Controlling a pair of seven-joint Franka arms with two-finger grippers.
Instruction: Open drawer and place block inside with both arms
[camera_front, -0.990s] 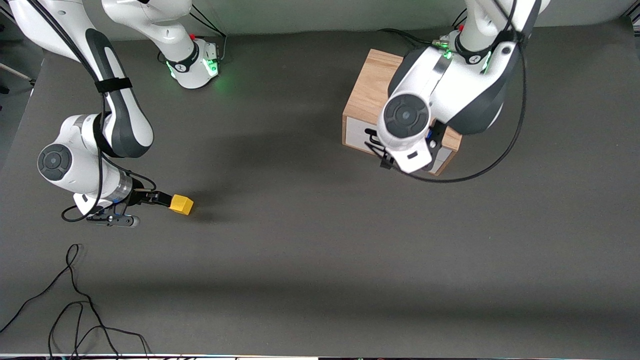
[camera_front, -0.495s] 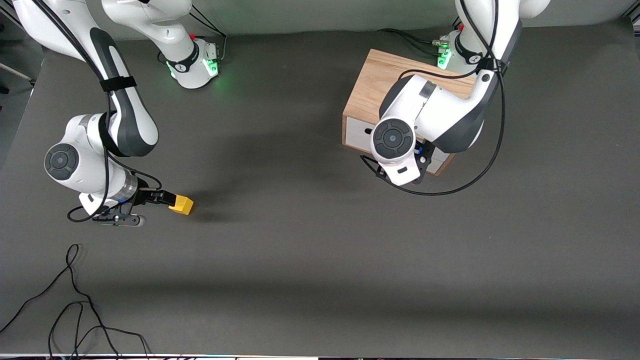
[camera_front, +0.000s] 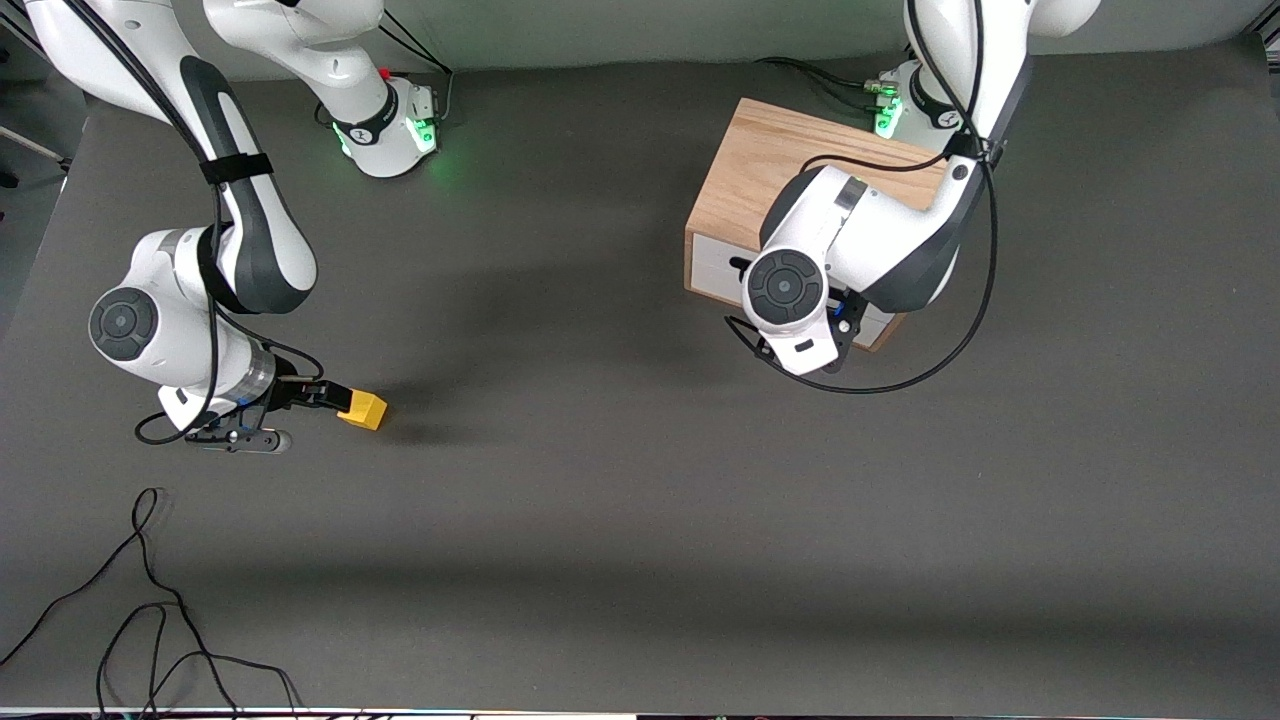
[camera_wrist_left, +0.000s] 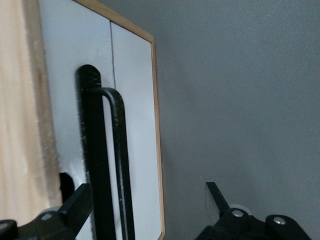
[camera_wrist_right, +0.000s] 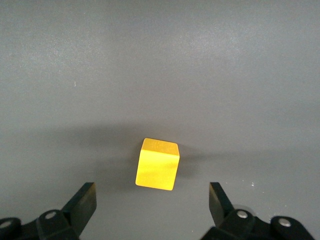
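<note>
The yellow block (camera_front: 362, 410) sits on the grey table toward the right arm's end. My right gripper (camera_front: 328, 396) is raised above it. In the right wrist view the gripper (camera_wrist_right: 151, 200) is open and the block (camera_wrist_right: 157, 164) lies ahead of its fingertips, untouched. The oak box (camera_front: 760, 160) stands near the left arm's base, its drawer (camera_front: 712, 264) shut. My left arm's wrist (camera_front: 788, 288) hangs in front of the drawer and hides the gripper. In the left wrist view the left gripper (camera_wrist_left: 147, 202) is open around the black handle (camera_wrist_left: 119, 165), not gripping it.
Loose black cables (camera_front: 150, 620) lie on the table near the front camera at the right arm's end. A cable loop (camera_front: 930, 365) hangs from the left arm beside the box.
My left arm has drawn in and down in front of the drawer, uncovering more of the box top. My right gripper has shifted slightly toward the block. The block has not moved.
</note>
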